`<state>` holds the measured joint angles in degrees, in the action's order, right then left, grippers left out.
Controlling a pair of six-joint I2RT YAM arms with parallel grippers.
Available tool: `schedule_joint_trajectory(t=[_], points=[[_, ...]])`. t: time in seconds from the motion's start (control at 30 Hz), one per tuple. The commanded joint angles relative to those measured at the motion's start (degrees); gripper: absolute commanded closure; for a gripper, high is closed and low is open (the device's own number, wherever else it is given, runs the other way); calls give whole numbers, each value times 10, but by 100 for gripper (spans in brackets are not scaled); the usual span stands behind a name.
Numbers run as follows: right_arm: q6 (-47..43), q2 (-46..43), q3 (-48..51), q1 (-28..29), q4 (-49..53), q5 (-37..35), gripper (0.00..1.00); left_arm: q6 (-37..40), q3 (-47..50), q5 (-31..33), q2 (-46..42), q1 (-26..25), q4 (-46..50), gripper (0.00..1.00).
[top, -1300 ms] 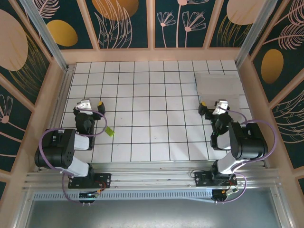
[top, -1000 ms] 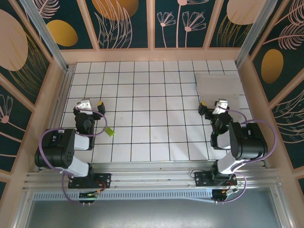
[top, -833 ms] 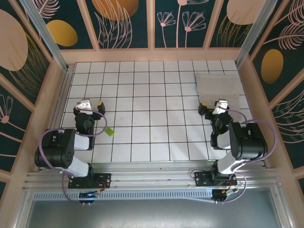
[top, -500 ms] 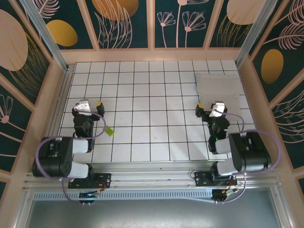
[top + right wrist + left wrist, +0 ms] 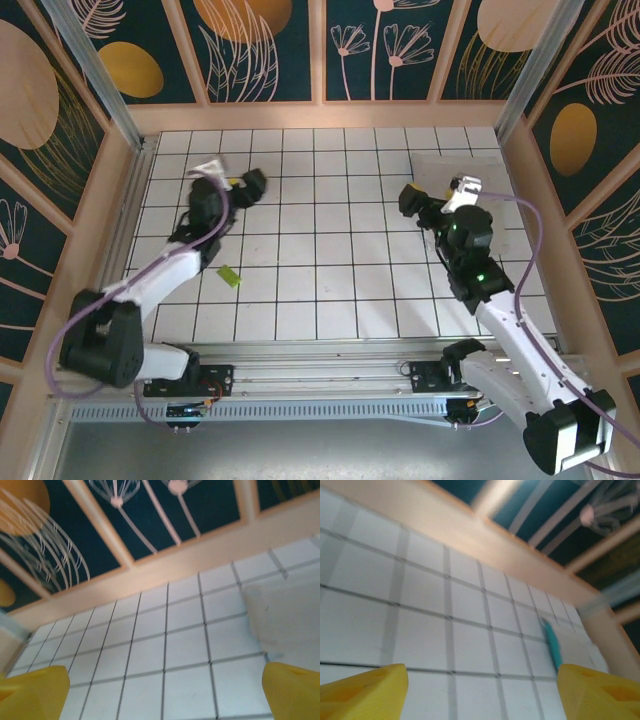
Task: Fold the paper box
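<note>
The paper box (image 5: 495, 170) lies flat at the back right of the tiled table, white side up, partly covered by my right arm. Its turquoise edge (image 5: 551, 646) shows far off in the left wrist view, and its white sheet (image 5: 287, 615) lies to the right in the right wrist view. My left gripper (image 5: 248, 182) hovers over the back left tiles, pointing right, open, yellow fingertips (image 5: 365, 690) apart over bare tiles. My right gripper (image 5: 415, 200) hangs at the box's left edge, open and holding nothing (image 5: 162, 695).
A small yellow-green piece (image 5: 230, 277) lies on the tiles at the front left. Wooden walls (image 5: 320, 115) with dark patterned panels close the table at the back and both sides. Bare tiles (image 5: 330, 230) stretch between the two grippers.
Both arms have unfolded from near their bases. The left gripper swung toward the back and right; the right gripper rose toward the back, up to the box's left edge.
</note>
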<state>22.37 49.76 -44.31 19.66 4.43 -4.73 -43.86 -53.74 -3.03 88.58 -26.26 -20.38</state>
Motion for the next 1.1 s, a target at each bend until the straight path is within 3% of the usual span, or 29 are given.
schedule_joint_trajectory(t=[0.0,0.2,0.4,0.53,0.77,0.93,1.07], points=[[70,13,-46,2,196,70,1,-112,-106,-50,110,-82,41,26],[78,-1,-57,-2,240,61,1,-135,-359,-57,347,-158,46,34],[86,-39,-39,-4,239,42,1,-98,-685,-52,582,-172,141,40],[88,-56,-33,-8,237,29,1,-69,-837,-31,698,-173,155,44],[84,-51,-32,-13,219,30,1,-67,-893,-8,776,-189,63,47],[85,-46,-32,-15,215,37,1,-56,-916,23,805,-209,23,41],[87,-52,-34,-16,221,36,1,-59,-940,60,832,-216,14,46]])
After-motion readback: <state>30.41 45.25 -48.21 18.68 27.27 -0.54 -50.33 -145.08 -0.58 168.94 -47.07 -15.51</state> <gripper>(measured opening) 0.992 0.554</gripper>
